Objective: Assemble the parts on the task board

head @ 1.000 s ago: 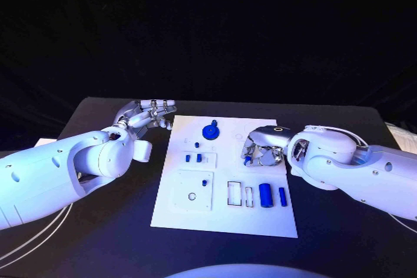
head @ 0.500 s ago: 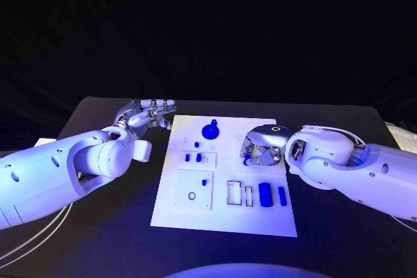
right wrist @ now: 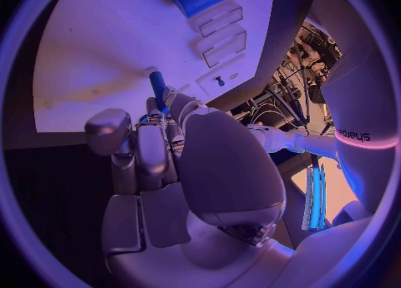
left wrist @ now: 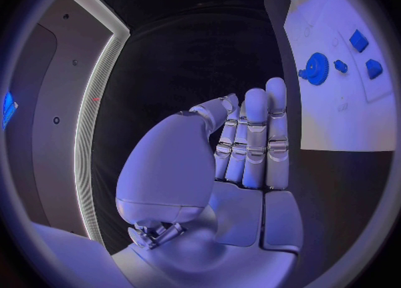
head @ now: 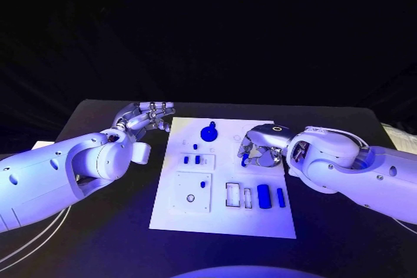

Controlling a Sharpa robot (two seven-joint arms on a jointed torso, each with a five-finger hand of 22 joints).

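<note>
On the task board [head: 252,221], toward three o'clock, the right hand [head: 261,150] pinches a thin blue peg [right wrist: 157,86], not yet seated. The left hand [head: 146,116] hovers empty, fingers apart, at nine o'clock. Several blue parts [head: 263,196] remain loose; assembly looks early.

Black table [head: 104,230] against dark backdrop, bluish light, perhaps a lit strip [left wrist: 96,141] along a wall panel
</note>
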